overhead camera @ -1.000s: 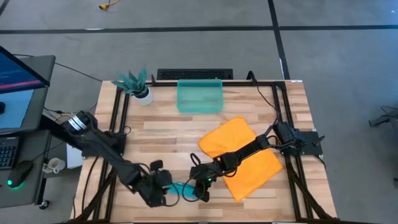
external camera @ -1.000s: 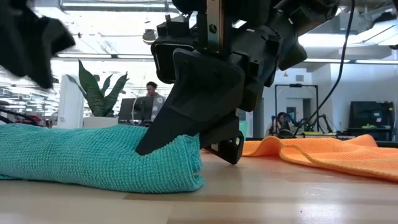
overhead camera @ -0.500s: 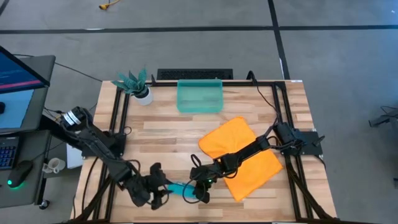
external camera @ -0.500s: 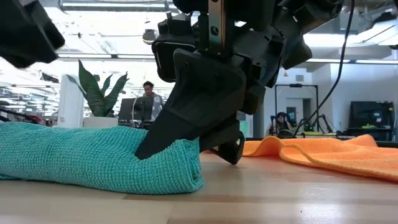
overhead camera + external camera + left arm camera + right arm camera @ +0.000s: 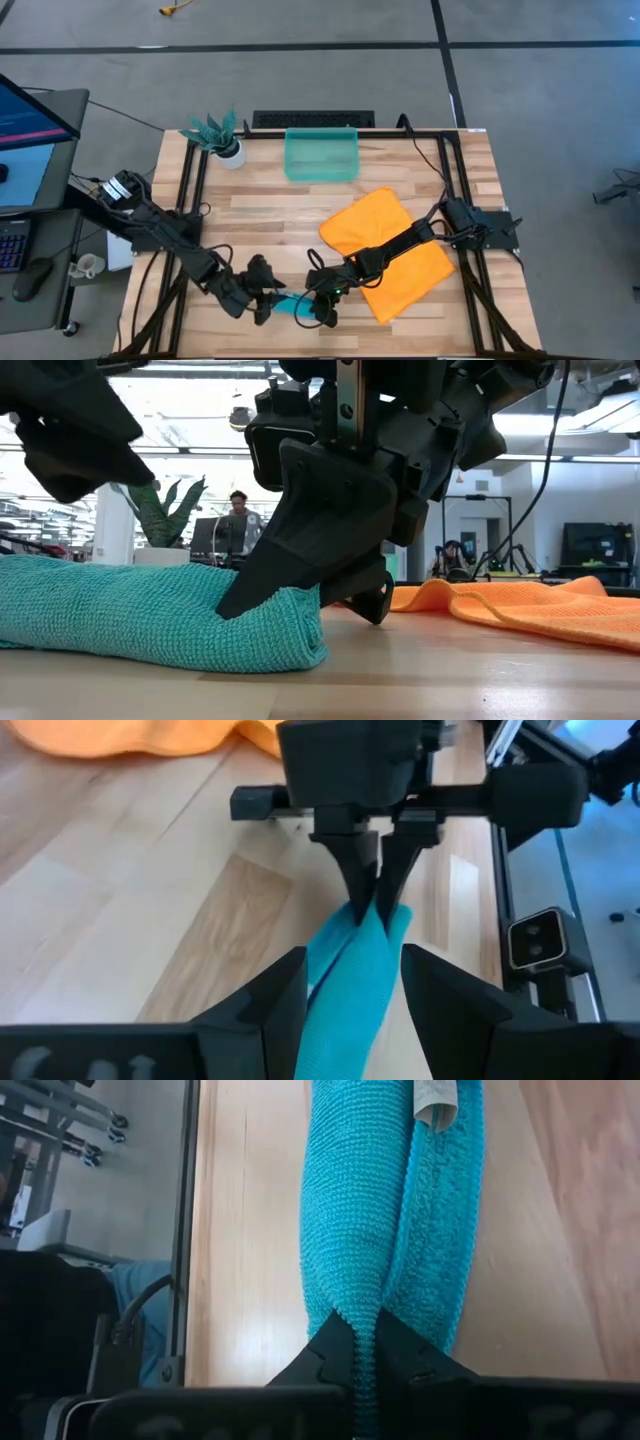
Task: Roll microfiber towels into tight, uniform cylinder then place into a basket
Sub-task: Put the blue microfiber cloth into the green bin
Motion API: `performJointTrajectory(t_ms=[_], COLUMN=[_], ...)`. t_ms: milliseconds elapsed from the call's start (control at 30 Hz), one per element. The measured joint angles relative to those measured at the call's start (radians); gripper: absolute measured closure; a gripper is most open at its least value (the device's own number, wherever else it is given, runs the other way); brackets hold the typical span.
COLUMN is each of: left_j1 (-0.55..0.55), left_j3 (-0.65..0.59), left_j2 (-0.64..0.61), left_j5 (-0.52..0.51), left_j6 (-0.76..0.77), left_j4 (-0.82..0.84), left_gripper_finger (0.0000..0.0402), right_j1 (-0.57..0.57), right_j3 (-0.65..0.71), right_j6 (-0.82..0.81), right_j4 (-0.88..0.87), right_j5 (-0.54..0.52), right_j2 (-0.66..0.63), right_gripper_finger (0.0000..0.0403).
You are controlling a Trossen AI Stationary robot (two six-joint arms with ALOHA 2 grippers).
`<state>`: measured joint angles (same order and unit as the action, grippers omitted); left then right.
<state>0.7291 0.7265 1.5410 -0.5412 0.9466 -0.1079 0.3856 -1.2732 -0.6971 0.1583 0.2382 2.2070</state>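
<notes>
Wooden slats make up the table (image 5: 260,215) we look down on, ringed by a black frame and standing on a grey floor, with a desk and screens (image 5: 30,110) off its left edge. At the far edge sits the teal-green basket (image 5: 321,155), and beside it a small teal-leaved plant in a white pot (image 5: 220,138). On the right half we see the orange towel (image 5: 395,250) lying spread and rumpled, with the right arm stretched across it. At the near edge lies the teal towel (image 5: 150,610), gathered into a long loose roll, well apart from the basket. Our right gripper (image 5: 356,1350) has its fingers pinched tight on one end of that roll, a fold of cloth caught between the tips; in the left wrist view we see the same dark fingers (image 5: 372,870) closed on the cloth's end. Our left gripper (image 5: 350,985) hangs over the other part of the roll with its fingers apart, the teal cloth showing in the gap between them; at table height this gripper appears raised above the towel rather than pressed on it. Beyond the table, in the room behind, a person (image 5: 240,520) sits at a screen and a tall leafy plant (image 5: 160,510) stands near a white pillar.
</notes>
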Motion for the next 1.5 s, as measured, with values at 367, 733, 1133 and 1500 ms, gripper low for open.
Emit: performJointTrajectory(t_ms=[367,733,1133,1500], left_j1=[-0.013,-0.013,-0.013,-0.022], left_j3=[0.001,0.001,0.001,0.003], left_j2=[-0.001,-0.001,0.119,0.191], left_j5=[0.056,0.182,0.245,0.331], left_j6=[0.083,0.245,0.242,0.194], left_j4=[0.132,0.206,0.098,-0.045], left_gripper_finger=[0.019,0.0147,0.0147,0.0203], right_j1=[-0.001,-0.001,-0.001,-0.001], right_j3=[0.001,0.001,0.002,0.002], right_j6=[0.012,0.014,0.017,0.017], right_j4=[0.004,0.004,0.007,0.007], right_j5=[-0.007,-0.009,-0.012,-0.013], right_j2=[0.0,0.0,0.0,0.0], right_gripper_finger=[0.037,0.0369,0.037,0.0374])
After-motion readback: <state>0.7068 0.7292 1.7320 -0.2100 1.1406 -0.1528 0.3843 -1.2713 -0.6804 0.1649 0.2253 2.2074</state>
